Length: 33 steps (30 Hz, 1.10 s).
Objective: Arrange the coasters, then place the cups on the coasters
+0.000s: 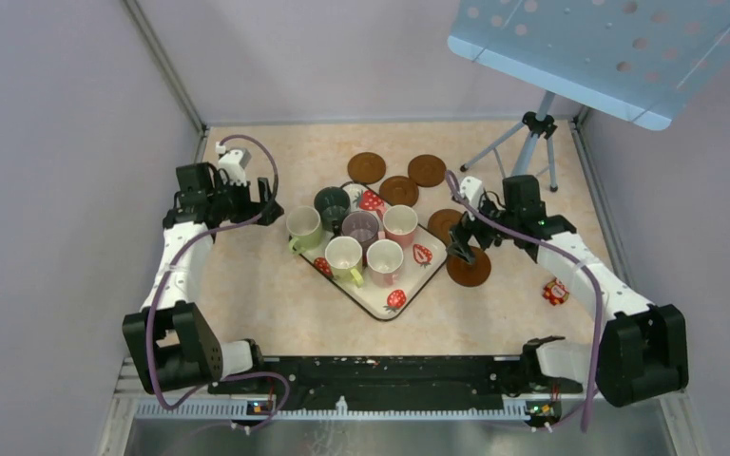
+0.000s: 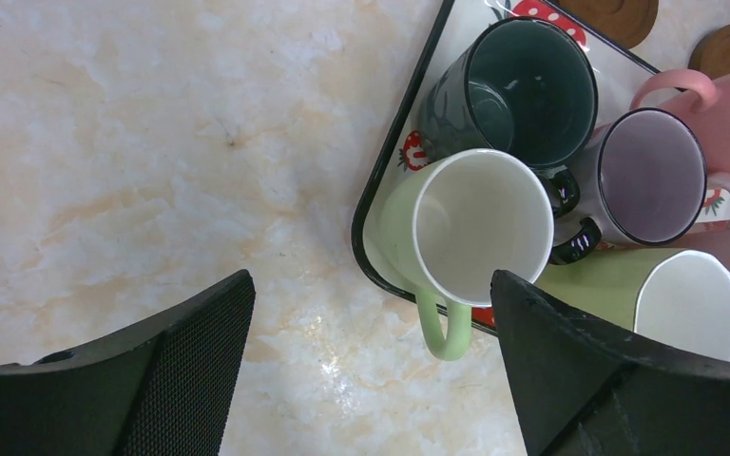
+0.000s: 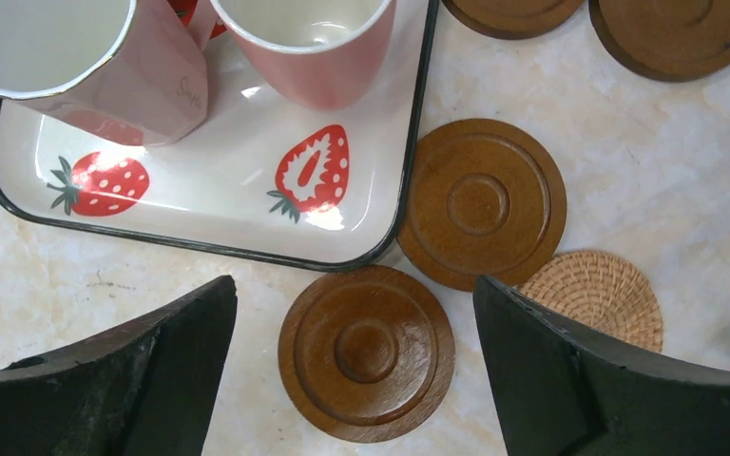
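Several cups stand together on the strawberry-print tray. My left gripper hangs open just left of the tray. In the left wrist view the left gripper is above a light green cup, whose handle points between the fingers. Behind it are a dark green cup and a mauve cup. Several brown coasters lie behind and right of the tray. My right gripper is open over one brown coaster. Another brown coaster and a woven tan coaster lie beside it.
A tripod stand with a blue perforated panel occupies the back right corner. A small red item lies on the table at the right. Grey walls enclose the table on three sides.
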Each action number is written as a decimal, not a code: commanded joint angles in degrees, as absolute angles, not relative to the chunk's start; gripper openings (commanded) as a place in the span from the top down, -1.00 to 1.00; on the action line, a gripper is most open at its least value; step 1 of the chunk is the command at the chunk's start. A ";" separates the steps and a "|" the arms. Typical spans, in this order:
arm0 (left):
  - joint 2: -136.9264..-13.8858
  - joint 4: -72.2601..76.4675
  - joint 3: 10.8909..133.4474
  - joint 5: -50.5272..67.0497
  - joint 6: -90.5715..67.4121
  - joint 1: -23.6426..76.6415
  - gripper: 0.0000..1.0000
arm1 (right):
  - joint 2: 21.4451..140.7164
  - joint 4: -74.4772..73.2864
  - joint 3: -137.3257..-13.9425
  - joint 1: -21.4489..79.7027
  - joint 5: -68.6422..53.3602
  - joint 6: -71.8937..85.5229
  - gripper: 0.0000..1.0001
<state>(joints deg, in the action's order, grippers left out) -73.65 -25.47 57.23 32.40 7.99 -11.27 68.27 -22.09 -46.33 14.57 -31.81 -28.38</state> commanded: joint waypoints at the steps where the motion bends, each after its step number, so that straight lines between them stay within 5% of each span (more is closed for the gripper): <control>1: -73.01 -24.20 58.93 36.00 6.47 -11.29 -0.98 | 71.72 -26.10 -52.32 14.57 -37.57 -40.29 -0.84; 11: -71.91 -24.86 59.04 38.15 6.76 -11.51 -0.98 | 79.34 -34.04 -54.54 16.14 -39.80 -63.23 -0.68; 33: -70.47 -24.26 59.04 38.93 5.41 -13.18 -0.97 | 88.00 -21.97 -47.42 19.75 -33.01 -66.78 -0.04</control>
